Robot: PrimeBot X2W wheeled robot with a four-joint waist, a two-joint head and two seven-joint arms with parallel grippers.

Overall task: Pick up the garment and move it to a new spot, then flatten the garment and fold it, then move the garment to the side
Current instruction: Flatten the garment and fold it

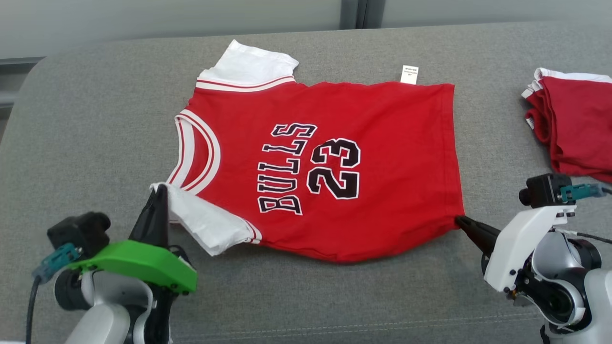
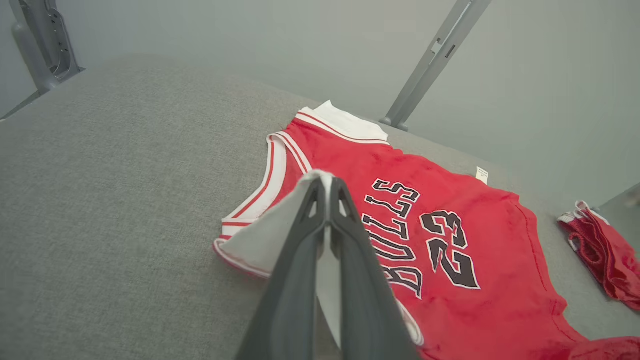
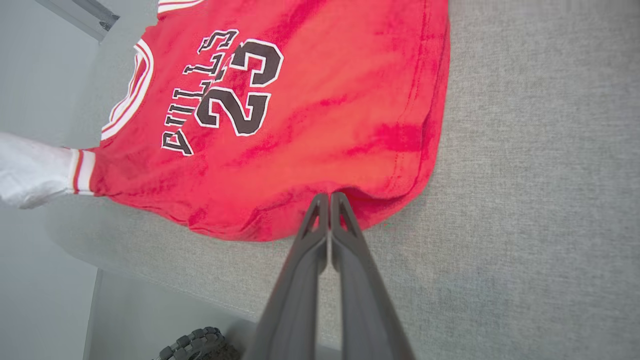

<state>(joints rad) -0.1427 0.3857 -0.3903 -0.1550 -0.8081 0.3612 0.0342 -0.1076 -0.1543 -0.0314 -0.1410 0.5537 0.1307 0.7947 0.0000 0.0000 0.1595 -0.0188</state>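
The garment (image 1: 373, 157) is a red jersey with white sleeves, printed "BULLS 23", lying spread on the grey cushion (image 1: 86, 143). My left gripper (image 1: 161, 188) is shut on the near white sleeve (image 1: 201, 220) at its neck-side corner; in the left wrist view white cloth shows between the fingers (image 2: 310, 235) of that gripper (image 2: 327, 182). My right gripper (image 1: 459, 220) is shut on the near hem corner, which is drawn into a small point. The right wrist view has this gripper (image 3: 329, 197) meeting the red hem (image 3: 390, 190). A white care label (image 1: 409, 74) sticks out at the far edge.
A second red garment (image 1: 573, 124) lies folded at the cushion's right end, also in the left wrist view (image 2: 600, 255). Grey wall and metal posts (image 2: 430, 60) stand behind. The cushion's near edge drops to the floor, where a wheel (image 3: 195, 345) shows.
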